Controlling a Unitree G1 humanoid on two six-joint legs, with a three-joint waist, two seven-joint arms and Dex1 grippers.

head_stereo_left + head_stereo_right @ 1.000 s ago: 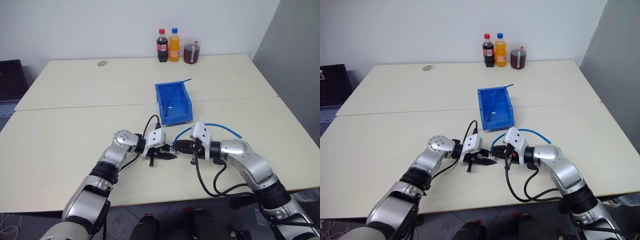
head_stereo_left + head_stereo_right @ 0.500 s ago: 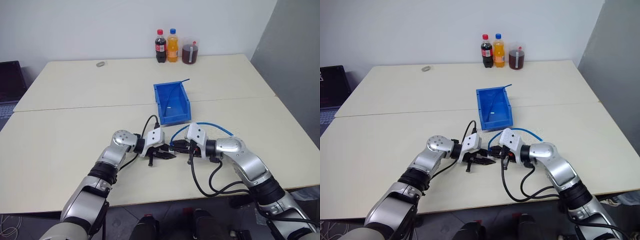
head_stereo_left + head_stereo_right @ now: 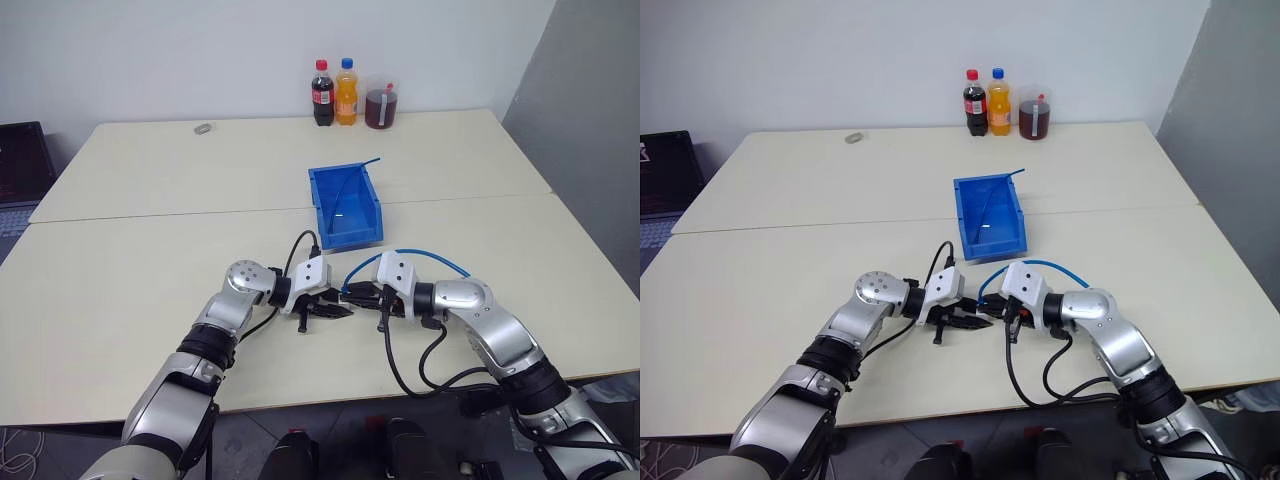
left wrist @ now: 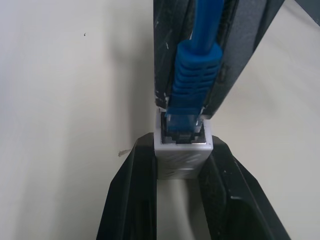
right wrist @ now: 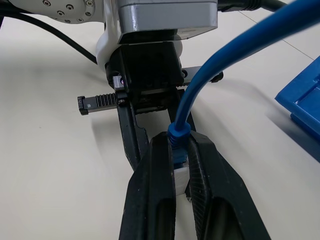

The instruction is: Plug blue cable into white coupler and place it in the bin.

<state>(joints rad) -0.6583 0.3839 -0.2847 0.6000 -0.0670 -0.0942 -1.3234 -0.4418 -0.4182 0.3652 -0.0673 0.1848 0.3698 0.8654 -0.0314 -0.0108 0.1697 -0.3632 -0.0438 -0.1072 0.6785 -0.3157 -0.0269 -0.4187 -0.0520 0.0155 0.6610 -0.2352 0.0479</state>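
Observation:
The white coupler sits pinched between the two black fingers of my left gripper, low over the table in front of me. My right gripper faces it tip to tip and is shut on the blue cable's ribbed boot. The cable's clear plug sits in the coupler's socket. From there the cable arches back over my right wrist. The blue bin stands just beyond both grippers, with a thin blue strand leaning in it.
Two drink bottles and a cup of dark liquid stand at the table's far edge. A small grey object lies far left. A dark laptop sits off the table's left side. A seam crosses the table behind the bin.
My right gripper has come down a little. The left arm has kept still.

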